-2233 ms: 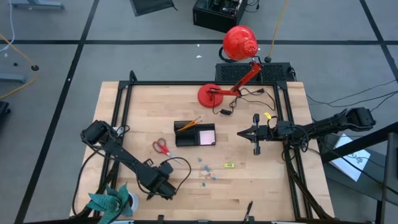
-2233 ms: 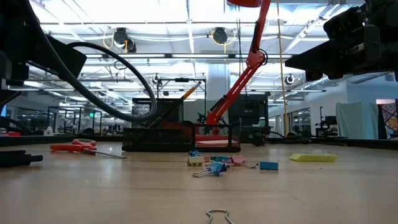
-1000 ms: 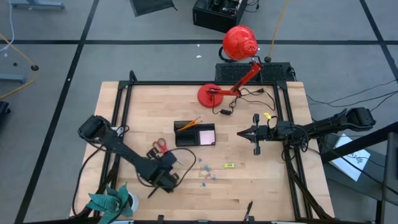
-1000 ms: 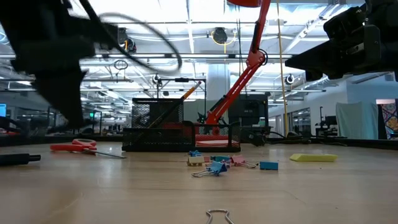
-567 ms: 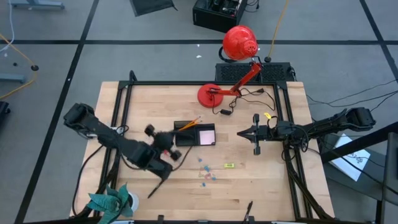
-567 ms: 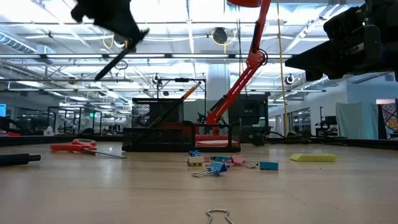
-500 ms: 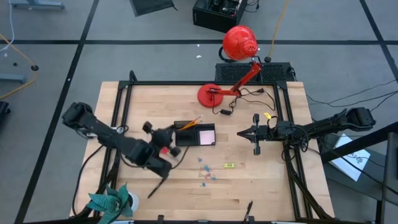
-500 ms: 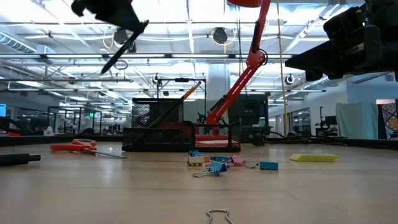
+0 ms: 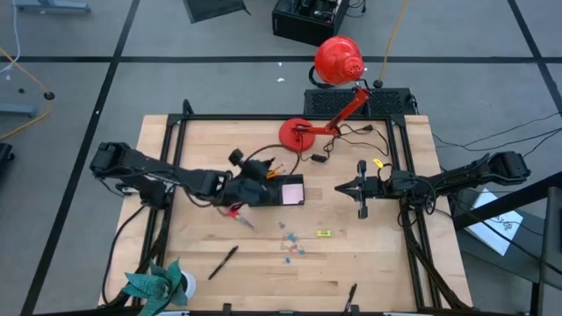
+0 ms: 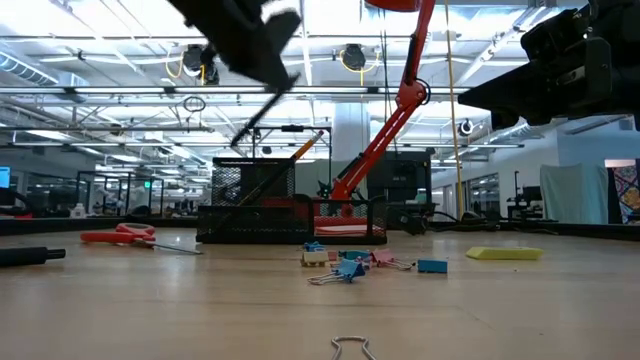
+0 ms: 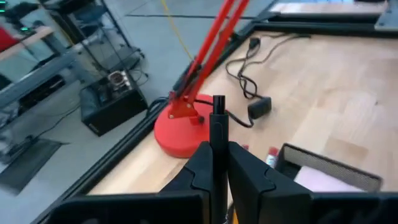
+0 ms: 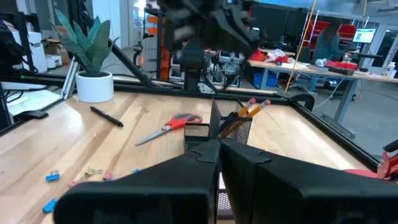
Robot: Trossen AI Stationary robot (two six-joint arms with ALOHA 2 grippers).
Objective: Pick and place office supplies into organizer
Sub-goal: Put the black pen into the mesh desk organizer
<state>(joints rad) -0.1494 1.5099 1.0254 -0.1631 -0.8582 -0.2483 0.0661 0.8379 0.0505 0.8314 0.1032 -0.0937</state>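
Note:
My left gripper (image 9: 255, 186) hangs high over the left end of the black mesh organizer (image 9: 276, 190), shut on a dark pen (image 10: 262, 112). In the organizer, a pale pink notepad (image 9: 291, 190) lies flat and an orange pencil (image 9: 269, 172) leans out. Red-handled scissors (image 9: 233, 211) lie on the table near the organizer's left end. A second pen (image 9: 223, 262) lies farther toward the near edge, and a third (image 9: 351, 294) at the near edge. Small blue clips (image 9: 290, 242) and a yellow bit (image 9: 323, 233) lie on the wood. My right gripper (image 9: 339, 189) waits shut, right of the organizer. My left gripper pinches the dark pen (image 11: 217, 134) between its two fingers (image 11: 245, 168), and the pen runs along them with one end (image 11: 218, 102) sticking out past the tips. In the low view the pen hangs slanted below the gripper, lifted clear, above the organizer (image 10: 290, 210).
A red desk lamp stands with its round base (image 9: 295, 133) at the far side, its cord (image 9: 351, 136) trailing beside it. A teal plant in a white pot (image 9: 158, 285) sits at the near-left corner. A wire clip (image 10: 350, 347) lies close to the low camera.
My left gripper rose from the table's near-left area with a pen in its fingers, then swung toward the far edge and to the right until it stood over the organizer's left end. The pen came up clear of the table with it. Two pens stayed on the wood.

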